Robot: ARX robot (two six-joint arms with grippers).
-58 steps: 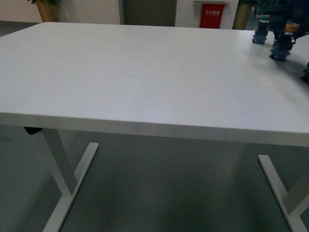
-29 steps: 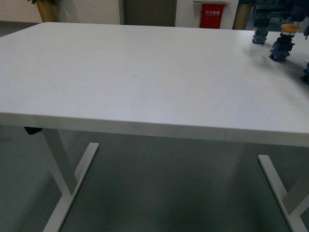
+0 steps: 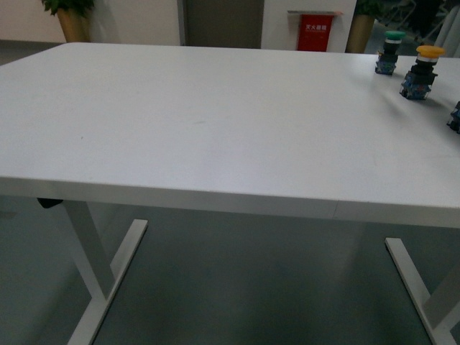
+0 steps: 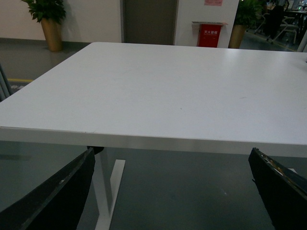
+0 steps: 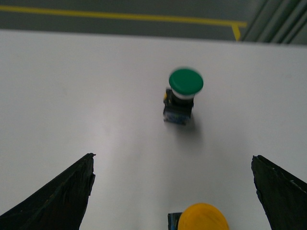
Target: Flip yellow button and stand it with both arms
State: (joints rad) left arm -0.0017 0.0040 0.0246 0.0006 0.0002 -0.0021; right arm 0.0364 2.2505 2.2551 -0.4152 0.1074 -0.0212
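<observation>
The yellow button point(image 3: 422, 70) is standing upright on the surface point(image 3: 215, 122), toward its far right corner. The green-capped switch point(image 3: 389, 52) is standing just behind it and slightly to its left, the two apart. A third item point(image 3: 455, 117) is sitting at the right edge, nearer than both and mostly cut off. A potted plant point(image 3: 70, 17) is standing on the floor beyond the far left corner, and a box point(image 3: 313, 35) is standing beyond the far edge.
</observation>
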